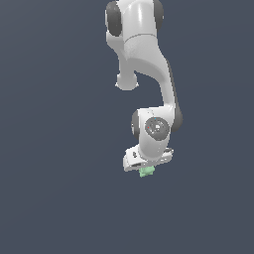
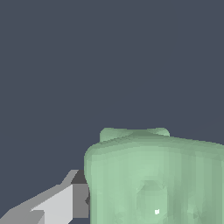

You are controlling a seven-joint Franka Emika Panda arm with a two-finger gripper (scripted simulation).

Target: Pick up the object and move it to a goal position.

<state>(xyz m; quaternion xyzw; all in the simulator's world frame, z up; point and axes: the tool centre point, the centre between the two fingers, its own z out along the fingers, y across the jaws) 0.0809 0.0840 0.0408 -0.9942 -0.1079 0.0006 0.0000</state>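
Observation:
The object (image 1: 146, 172) is a small pale mint-green lumpy chunk that pokes out just under the white hand in the exterior view. My gripper (image 1: 147, 169) points down and is shut on it. Close up in the wrist view, the object (image 2: 153, 175) fills much of the picture, showing bumpy points and a matte surface. One grey-white finger (image 2: 61, 203) presses against its side. The other finger lies outside the wrist picture. I cannot tell whether the chunk rests on the floor or hangs just above it.
The white arm (image 1: 144, 54) reaches down from the top of the exterior view, with its wrist joint (image 1: 155, 128) right above the hand. Around it lies a plain dark blue-grey floor (image 1: 54, 188); I see no other objects or goal marker.

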